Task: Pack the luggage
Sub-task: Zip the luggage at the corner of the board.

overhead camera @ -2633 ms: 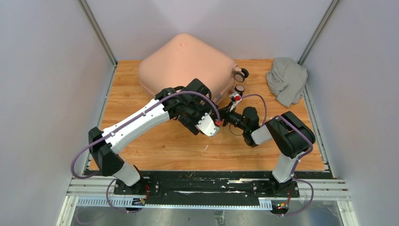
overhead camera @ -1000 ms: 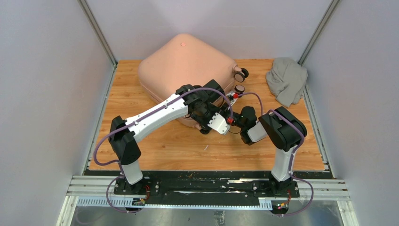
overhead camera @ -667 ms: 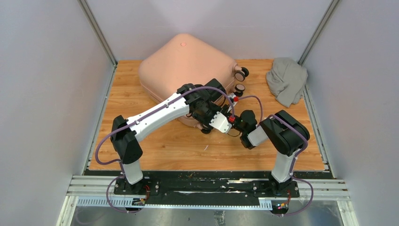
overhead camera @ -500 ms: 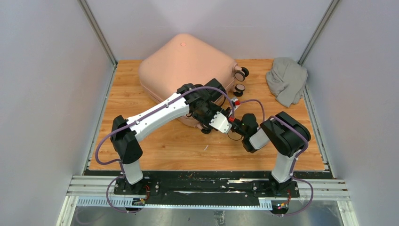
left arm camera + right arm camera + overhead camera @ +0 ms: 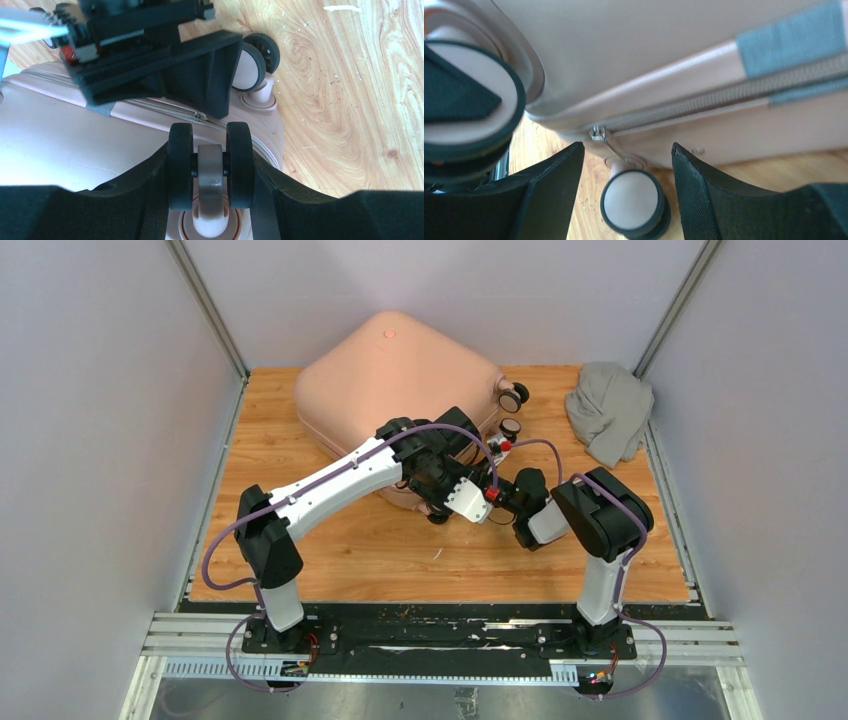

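Note:
The pale pink luggage lies shut on the wooden table, set diagonally. My left gripper is at its near corner. In the left wrist view the left gripper is shut on a twin black caster wheel, one finger against each tyre. My right gripper is just right of it, at the luggage's side. In the right wrist view the right gripper stands open, with the metal zipper pull just beyond its fingertips and another caster wheel showing between its fingers, neither touched.
A grey cloth bundle lies at the table's back right corner. Two more caster wheels stick out on the luggage's right side. Blue tape covers part of the zipper line. Grey walls close in on both sides.
The right gripper's jaws are about as open as before, and the right wrist drew back slightly then returned. The left arm had earlier reached in to the luggage's corner and has since moved down a little and closed its gripper on the caster wheel.

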Controlling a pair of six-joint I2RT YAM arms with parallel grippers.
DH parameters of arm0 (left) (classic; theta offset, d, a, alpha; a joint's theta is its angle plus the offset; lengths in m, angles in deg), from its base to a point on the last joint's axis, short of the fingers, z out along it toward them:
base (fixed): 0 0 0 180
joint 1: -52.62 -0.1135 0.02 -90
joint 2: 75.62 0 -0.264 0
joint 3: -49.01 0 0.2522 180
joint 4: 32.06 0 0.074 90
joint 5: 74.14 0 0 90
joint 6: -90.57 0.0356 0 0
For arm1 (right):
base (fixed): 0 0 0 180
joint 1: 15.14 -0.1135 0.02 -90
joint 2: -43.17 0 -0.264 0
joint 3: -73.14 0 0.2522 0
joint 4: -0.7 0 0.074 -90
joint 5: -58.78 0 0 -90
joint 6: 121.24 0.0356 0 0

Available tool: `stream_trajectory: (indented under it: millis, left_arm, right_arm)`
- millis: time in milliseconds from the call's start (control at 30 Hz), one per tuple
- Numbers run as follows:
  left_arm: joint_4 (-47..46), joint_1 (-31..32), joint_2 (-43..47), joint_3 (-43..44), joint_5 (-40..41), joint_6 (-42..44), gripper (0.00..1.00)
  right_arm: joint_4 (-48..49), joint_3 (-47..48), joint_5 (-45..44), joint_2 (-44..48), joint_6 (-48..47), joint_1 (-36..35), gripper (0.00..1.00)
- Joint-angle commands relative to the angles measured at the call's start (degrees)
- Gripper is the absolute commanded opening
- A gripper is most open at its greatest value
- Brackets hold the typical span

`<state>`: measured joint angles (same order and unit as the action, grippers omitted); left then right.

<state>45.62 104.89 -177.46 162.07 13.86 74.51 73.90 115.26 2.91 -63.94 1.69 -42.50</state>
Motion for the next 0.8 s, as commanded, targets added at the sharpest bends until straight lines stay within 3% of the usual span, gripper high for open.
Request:
stream_trajectory:
  millis: [0,233,467,667,767]
  left_arm:
    - [-5.30,0.38,2.94,2.38,0.44,0.78,0.00]
    - [-5.30,0.38,3.04,2.07,0.62,1.14,0.00]
    - [-5.34,0.40,2.52,2.86,0.77,1.05,0.00]
    - [-5.33,0.46,2.41,2.95,1.37,0.97,0.00]
    - [-5.30,0.44,2.41,2.94,1.55,1.06,0.00]
  right_arm:
    - [1.97,4.61,3.03,-1.79,0.35,0.46,0.68]
    - [2.06,6.69,3.60,-3.64,0.93,0.46,0.64]
    - [3.50,6.78,3.22,-4.19,2.64,0.22,0.34]
    - [3.48,5.55,2.18,-1.61,2.67,-0.24,0.19]
    - [3.31,5.24,1.75,-1.47,2.67,-0.42,0.03]
